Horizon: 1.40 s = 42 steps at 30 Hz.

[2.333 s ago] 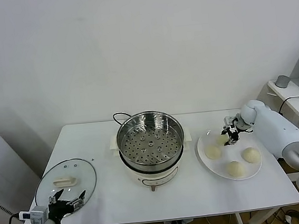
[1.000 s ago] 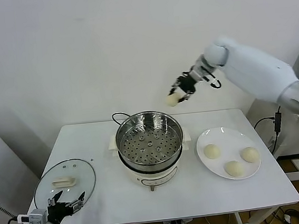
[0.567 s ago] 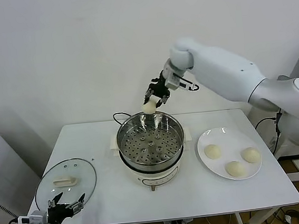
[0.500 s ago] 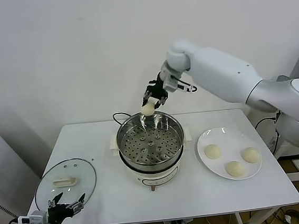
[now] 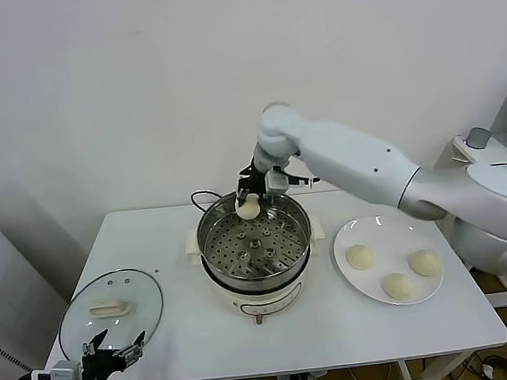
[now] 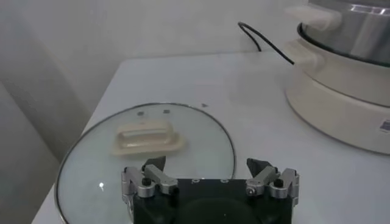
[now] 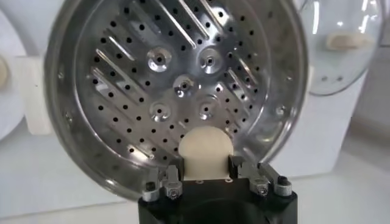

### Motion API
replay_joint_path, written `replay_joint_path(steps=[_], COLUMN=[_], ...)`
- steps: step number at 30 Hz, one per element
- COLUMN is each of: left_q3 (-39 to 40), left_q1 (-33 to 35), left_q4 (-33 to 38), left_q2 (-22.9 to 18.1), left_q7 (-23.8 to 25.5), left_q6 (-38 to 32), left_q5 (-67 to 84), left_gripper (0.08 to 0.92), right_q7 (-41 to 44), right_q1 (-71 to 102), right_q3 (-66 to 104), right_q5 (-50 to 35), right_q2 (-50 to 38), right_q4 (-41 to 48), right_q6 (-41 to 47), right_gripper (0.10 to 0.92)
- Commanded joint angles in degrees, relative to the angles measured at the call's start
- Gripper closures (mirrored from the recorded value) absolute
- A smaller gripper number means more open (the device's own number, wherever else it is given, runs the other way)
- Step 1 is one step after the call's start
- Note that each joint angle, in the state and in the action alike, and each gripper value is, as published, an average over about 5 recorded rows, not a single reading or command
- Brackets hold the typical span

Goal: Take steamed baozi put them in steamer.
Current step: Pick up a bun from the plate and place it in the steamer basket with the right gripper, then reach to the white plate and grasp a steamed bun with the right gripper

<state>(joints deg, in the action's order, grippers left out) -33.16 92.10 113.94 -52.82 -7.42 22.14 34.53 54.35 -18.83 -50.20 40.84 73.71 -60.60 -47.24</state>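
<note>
right claw (image 5: 248,196) gripping baozi (image 5: 248,207), over steamer (image 5: 255,248)

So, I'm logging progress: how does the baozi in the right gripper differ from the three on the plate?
The held baozi hangs over the steamer, clamped by the shut right gripper; the three plate baozi rest untouched on the plate, right of the steamer. All look round, smooth and pale cream.

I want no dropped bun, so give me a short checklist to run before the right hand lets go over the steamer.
1. Right hand shut on the baozi: ok.
2. Baozi above the steamer opening, near its far rim: ok.
3. Perforated tray free of other buns: ok.
4. Glass lid off, lying on the table: ok.
5. Left hand open, parked by the lid: ok.
6. Gap from baozi to tray: cannot tell.
</note>
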Motion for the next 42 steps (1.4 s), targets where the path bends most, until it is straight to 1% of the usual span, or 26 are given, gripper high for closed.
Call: replay_joint_path(steps=[1, 10, 12, 15, 19, 23, 25, 27, 33, 35, 38, 42], left_q3=[-0.1, -0.2, -0.2, -0.2, -0.3, -0.3, -0.3, -0.3, -0.3, -0.3, -0.3, -0.3], left_q1=[0.1, 0.6, 0.5, 0.4, 0.3, 0.3, 0.3, 0.3, 0.6, 0.7, 0.8, 0.9], left_q4=[0.0, 0.0, 0.0, 0.0, -0.1, -0.1, -0.2, -0.2, 0.0, 0.0, -0.1, 0.0], left_q2=[0.0, 0.2, 0.2, 0.2, 0.3, 0.3, 0.3, 0.3, 0.2, 0.2, 0.2, 0.2], left_q7=[0.0, 0.1, 0.1, 0.1, 0.1, 0.1, 0.1, 0.0, 0.0, 0.0, 0.1, 0.1], left_q6=[0.0, -0.2, -0.2, -0.1, -0.2, -0.2, -0.2, -0.1, -0.1, -0.2, -0.3, -0.4], left_q5=[0.0, 0.0, 0.0, 0.0, 0.1, 0.3, 0.4, 0.4, 0.3, 0.3, 0.3, 0.3], left_gripper=[0.177, 0.177, 0.177, 0.177, 0.177, 0.177, 0.177, 0.177, 0.177, 0.177, 0.177, 0.177], right_q7=[-1.5, -1.7, -1.8, -2.0, -2.4, -2.2, -0.9, 1.4, 8.1, 10.1, 12.2, 14.4], right_q1=[5.1, 6.2, 6.4, 6.8, 6.9, 6.0, 4.5, 2.3, -6.8, -10.2, -14.4, -17.8], right_q3=[1.9, 2.2, 2.3, 2.8, 3.4, 3.8, 3.5, 2.4, -3.2, -7.4, -15.1, -21.5], right_q5=[9.8, 10.1, 10.1, 10.4, 10.5, 7.5, 3.6, -2.5, -23.9, -32.9, -45.5, -52.9], right_q2=[0.5, 0.3, 0.3, 0.6, 0.9, 0.9, 0.6, -0.2, -4.2, -6.5, -10.3, -14.2], right_q4=[-1.4, -1.0, -0.7, 0.0, 0.8, 1.4, 1.6, 1.9, 4.3, 4.8, 4.7, 5.2], right_q6=[-2.8, -2.8, -2.8, -2.8, -2.8, -2.8, -2.8, -2.8, -2.0, 1.1, 9.5, 18.6], right_gripper=[0.567, 0.566, 0.552, 0.490, 0.384, 0.268, 0.231, 0.209, 0.203, 0.203, 0.203, 0.203])
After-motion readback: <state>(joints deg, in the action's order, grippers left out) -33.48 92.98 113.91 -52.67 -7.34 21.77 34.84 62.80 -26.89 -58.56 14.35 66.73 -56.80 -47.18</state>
